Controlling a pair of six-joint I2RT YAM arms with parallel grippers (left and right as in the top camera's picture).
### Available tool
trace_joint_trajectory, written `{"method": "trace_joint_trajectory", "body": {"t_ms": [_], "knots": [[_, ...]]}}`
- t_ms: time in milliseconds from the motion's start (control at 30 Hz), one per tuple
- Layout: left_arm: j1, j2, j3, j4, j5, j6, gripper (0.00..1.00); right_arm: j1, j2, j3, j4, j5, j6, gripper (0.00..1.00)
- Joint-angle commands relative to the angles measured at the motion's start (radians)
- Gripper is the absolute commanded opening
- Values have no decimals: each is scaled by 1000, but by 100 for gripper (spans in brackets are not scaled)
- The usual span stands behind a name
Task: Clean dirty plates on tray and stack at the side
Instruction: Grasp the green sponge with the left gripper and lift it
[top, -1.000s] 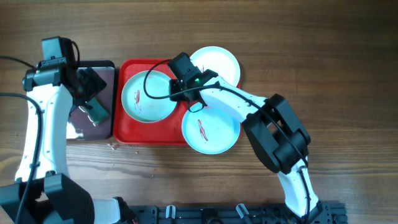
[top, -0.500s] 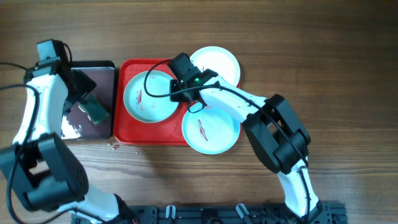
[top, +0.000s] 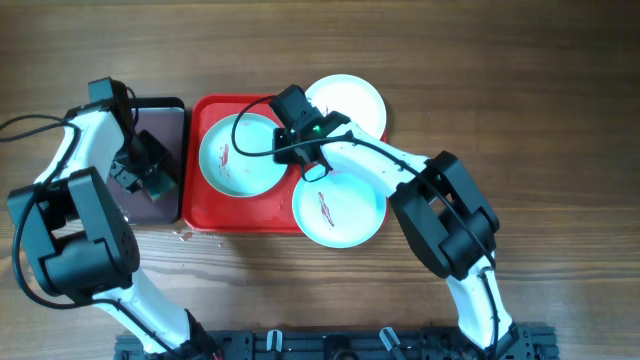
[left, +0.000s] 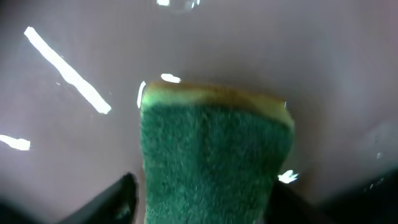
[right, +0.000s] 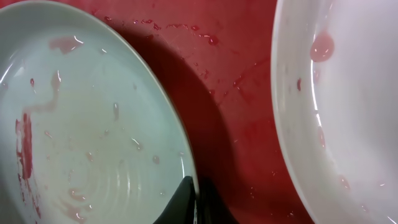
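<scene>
The red tray (top: 215, 215) holds a mint-blue plate (top: 238, 155) with a red smear. A white plate (top: 350, 103) lies over the tray's far right corner. A second mint-blue plate (top: 338, 208) overlaps its near right edge. My right gripper (top: 288, 148) is shut on the right rim of the first mint-blue plate; the right wrist view shows the pinch (right: 196, 199), the plate (right: 93, 137), the tray (right: 230, 93) and the white plate (right: 348, 93). My left gripper (top: 140, 168) is open, its fingers (left: 205, 190) straddling a green sponge (left: 214, 155).
A narrow black tray (top: 165, 115) lies left of the red tray, and the sponge (top: 158, 182) rests on it. Its glossy wet surface (left: 249, 43) fills the left wrist view. Bare wooden table (top: 520, 90) surrounds the trays.
My left arm has swung in and lowered onto the sponge on the black tray. My right gripper and the plates have not moved.
</scene>
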Motion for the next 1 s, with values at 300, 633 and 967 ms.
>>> {"method": "trace_joint_trajectory", "body": {"t_ms": [300,633,967], "knots": [[-5,19,-12,-7,16,39,4,3,25,9,-7,6,11,8],[-6,-58,80,-93,19,138,4,0,23,10,-7,-9,-43,5],[-64,-197,178,-196,214,320,4,0,18,16,-26,-17,-94,6]]}}
